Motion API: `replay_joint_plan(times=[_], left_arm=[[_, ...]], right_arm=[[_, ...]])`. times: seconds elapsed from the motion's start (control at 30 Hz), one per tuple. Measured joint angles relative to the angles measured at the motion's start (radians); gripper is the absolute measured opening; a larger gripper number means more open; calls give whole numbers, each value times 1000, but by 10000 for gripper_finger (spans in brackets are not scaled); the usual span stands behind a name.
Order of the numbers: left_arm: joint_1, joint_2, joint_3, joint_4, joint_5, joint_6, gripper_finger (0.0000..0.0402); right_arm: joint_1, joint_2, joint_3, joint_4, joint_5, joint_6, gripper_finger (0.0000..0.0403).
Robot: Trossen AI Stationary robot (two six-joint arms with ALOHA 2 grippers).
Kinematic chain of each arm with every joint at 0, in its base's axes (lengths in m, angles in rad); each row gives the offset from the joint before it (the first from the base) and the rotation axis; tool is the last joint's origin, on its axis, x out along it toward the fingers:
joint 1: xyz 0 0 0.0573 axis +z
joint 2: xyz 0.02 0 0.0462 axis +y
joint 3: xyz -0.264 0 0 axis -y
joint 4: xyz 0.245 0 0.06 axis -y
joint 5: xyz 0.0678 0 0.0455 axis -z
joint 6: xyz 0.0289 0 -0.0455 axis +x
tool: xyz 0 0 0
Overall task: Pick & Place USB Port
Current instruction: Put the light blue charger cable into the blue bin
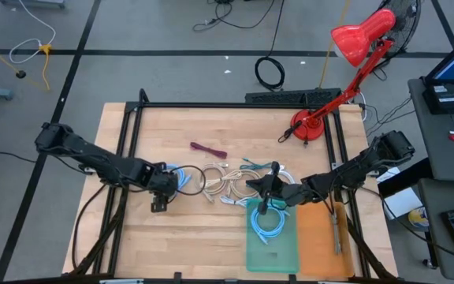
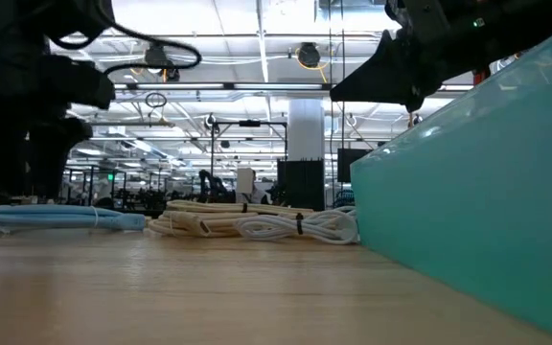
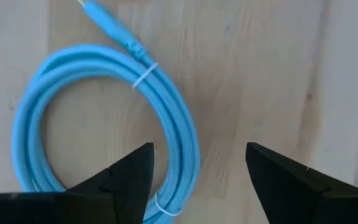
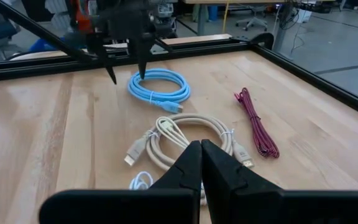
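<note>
Your left claw (image 3: 197, 180) spread over the blue cable coil (image 3: 104, 124), coil partly cut off; right claw (image 4: 201, 165) pressed together, empty.

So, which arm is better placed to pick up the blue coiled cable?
Left. The left claw is open above the blue coiled cable, one side of the coil between its fingers. The right claw is shut, over by the teal bin.

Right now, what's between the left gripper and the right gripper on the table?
High view: between the left gripper and the right gripper lie the blue cable coil and the beige cable bundles.
</note>
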Motion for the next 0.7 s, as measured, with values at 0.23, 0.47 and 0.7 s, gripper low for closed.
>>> replay_joint_plan(times=[0.23,0.47,0.7], left_arm=[[9,118,0,57,-116,10,262],[44,178,0,90,-38,32,184],[41,173,0,48,16,21,36]], right_arm=[[7,0,0,-11,-1,15,0],[7,0,0,-12,-1,15,0],[7,0,0,-17,-2,48,0]])
